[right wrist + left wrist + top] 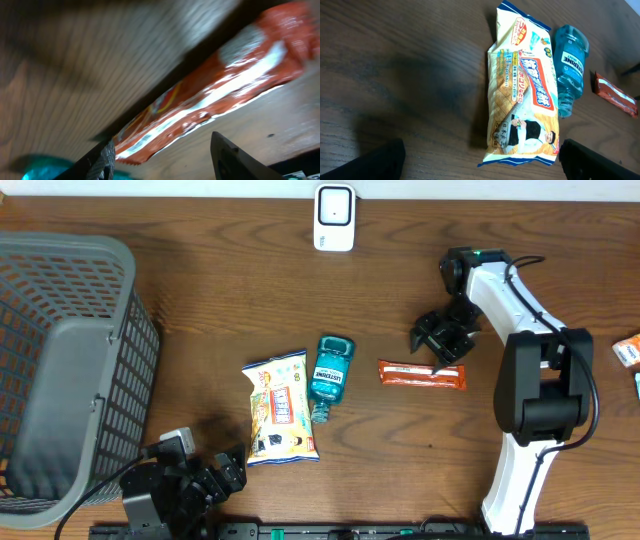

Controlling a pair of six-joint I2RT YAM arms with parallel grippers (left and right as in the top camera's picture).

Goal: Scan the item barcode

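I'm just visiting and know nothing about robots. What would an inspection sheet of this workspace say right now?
Surface: dark wooden table.
Job's things: orange snack bar, snack bag and blue mouthwash bottle lying mid-table; white device, probably the scanner, at the far edge.
Clutter: grey basket at the left; small packets at the right edge.
Tools: left tool open, holding nothing, near the snack bag; right tool open, its jaws just above and behind the orange snack bar.
Cables: black cable along the right arm; second cable by the left arm.
Surroundings: nothing seen.
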